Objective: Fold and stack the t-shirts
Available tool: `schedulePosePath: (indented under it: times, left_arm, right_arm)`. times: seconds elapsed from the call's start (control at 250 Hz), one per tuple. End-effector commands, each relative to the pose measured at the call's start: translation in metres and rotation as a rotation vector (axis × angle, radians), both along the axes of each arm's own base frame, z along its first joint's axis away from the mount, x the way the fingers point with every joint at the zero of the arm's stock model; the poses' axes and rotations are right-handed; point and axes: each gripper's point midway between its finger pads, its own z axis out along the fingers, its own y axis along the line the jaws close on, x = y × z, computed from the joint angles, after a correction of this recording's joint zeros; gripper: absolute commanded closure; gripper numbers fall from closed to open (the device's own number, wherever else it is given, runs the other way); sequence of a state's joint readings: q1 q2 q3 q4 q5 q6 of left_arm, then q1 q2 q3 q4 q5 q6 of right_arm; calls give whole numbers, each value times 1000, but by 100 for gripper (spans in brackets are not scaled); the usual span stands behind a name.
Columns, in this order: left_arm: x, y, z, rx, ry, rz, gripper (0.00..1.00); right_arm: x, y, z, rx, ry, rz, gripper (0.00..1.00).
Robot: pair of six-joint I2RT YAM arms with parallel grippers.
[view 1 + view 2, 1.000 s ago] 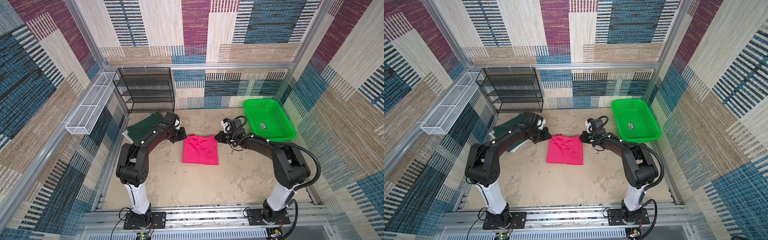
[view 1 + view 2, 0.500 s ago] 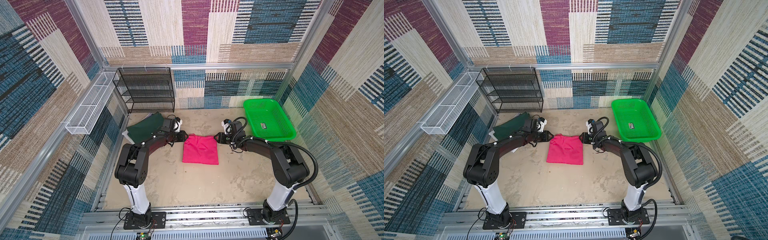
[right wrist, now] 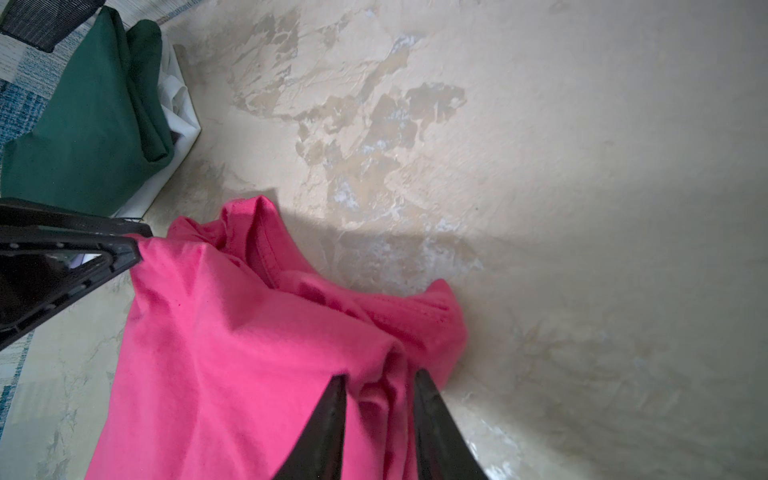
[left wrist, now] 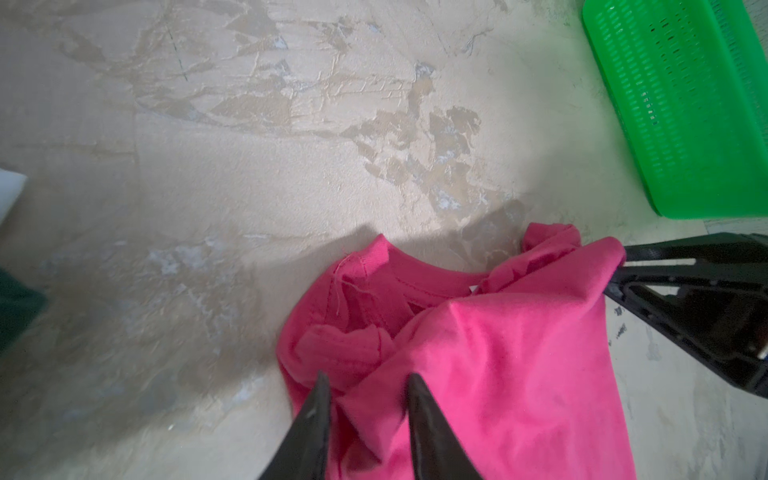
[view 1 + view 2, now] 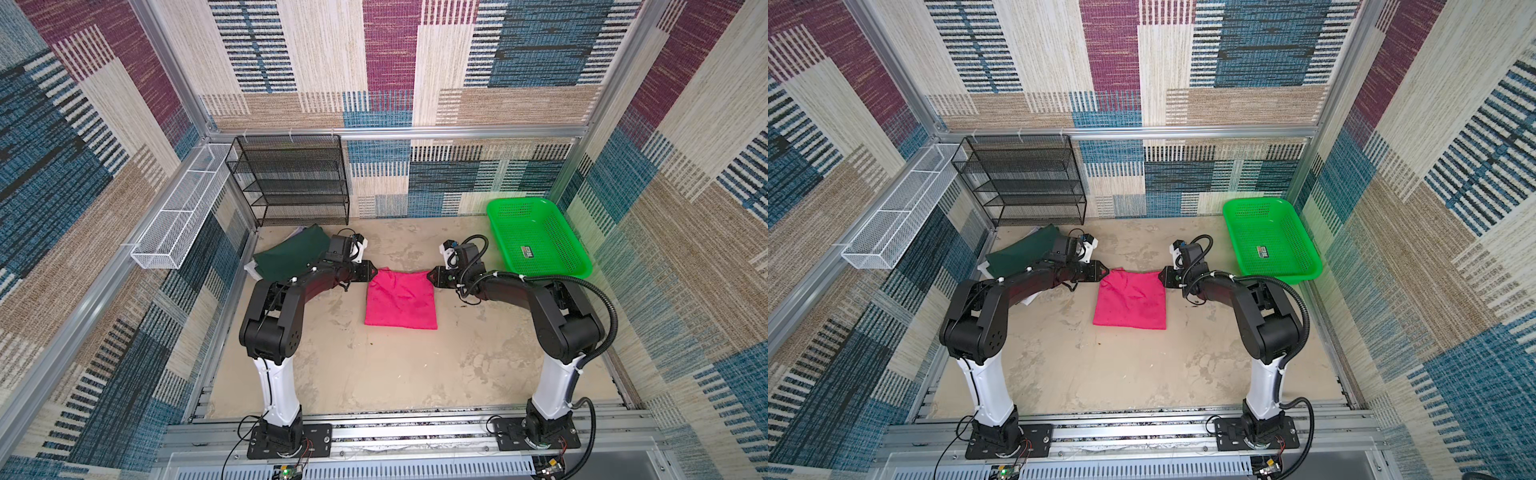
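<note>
A bright pink t-shirt [image 5: 401, 301] [image 5: 1130, 301] lies folded into a rectangle mid-table. My left gripper [image 5: 374, 272] [image 5: 1105, 271] is at its far left corner and my right gripper [image 5: 432, 276] [image 5: 1162, 276] at its far right corner. In the left wrist view the left gripper [image 4: 368, 386] pinches a raised fold of the pink t-shirt [image 4: 498, 353]. The right gripper [image 3: 380, 386] likewise clamps bunched pink cloth [image 3: 249, 353]. A dark green t-shirt [image 5: 291, 257] [image 3: 83, 137] lies folded at the far left on a white t-shirt [image 3: 183, 104].
A bright green perforated basket [image 5: 536, 237] [image 5: 1271, 237] [image 4: 685, 104] stands at the far right, close behind the right arm. A black mesh rack [image 5: 291, 178] stands against the back wall. A white wire tray [image 5: 178, 212] hangs on the left wall.
Both grippers have moved inward onto the pink t-shirt's far corners, briefly widened, then closed on the cloth. The shirt's far edge is now bunched and raised.
</note>
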State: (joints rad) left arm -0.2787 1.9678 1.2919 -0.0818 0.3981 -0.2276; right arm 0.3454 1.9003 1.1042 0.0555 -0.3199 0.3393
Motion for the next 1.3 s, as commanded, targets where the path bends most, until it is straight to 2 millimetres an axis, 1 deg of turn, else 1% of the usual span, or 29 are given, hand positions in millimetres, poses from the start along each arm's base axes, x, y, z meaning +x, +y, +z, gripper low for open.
schedulePosePath:
  times: [0.0, 0.08, 0.156, 0.272, 0.328, 0.456, 0.604, 0.732, 0.828, 0.904, 1.04, 1.148, 1.22, 1.3]
  left_arm:
    - [6, -5, 3, -14, -19, -26, 72]
    - [6, -7, 3, -21, -9, -30, 82]
    - [5, -8, 7, -34, -10, -34, 90]
    - [0, -9, 17, -54, -14, -36, 97]
    - [-3, -9, 23, -60, -18, -34, 100]
    - [-16, -7, 38, -74, -33, -43, 100]
    - [-29, -8, 59, -107, -62, -60, 100]
    - [-30, -9, 74, -126, -101, -64, 100]
    - [-23, -10, 78, -129, -105, -56, 100]
    - [-14, -9, 71, -117, -90, -35, 100]
    - [6, -10, 48, -97, -55, -2, 100]
    - [18, -7, 21, -75, -18, 30, 100]
    - [22, -3, 0, -58, 24, 57, 100]
    - [24, -2, -12, -55, 37, 66, 100]
  right_arm:
    - [9, 7, 9, 22, -47, 27, 70]
    - [10, 9, 10, 22, -48, 39, 80]
    - [10, 9, 14, 25, -56, 44, 87]
    - [7, 11, 23, 33, -75, 56, 100]
    - [6, 10, 27, 35, -85, 57, 100]
    - [-1, 8, 37, 47, -97, 57, 100]
    - [-9, 6, 53, 67, -119, 50, 100]
    - [-11, 1, 60, 66, -129, 26, 100]
    - [-8, -2, 59, 53, -127, 0, 100]
    - [-4, -5, 50, 33, -109, -18, 100]
    - [8, -3, 31, 15, -76, -31, 100]
    - [16, -1, 13, 14, -52, -49, 100]
    - [21, -2, -1, 3, -30, -67, 100]
    - [24, -7, -14, -25, -8, -95, 100]
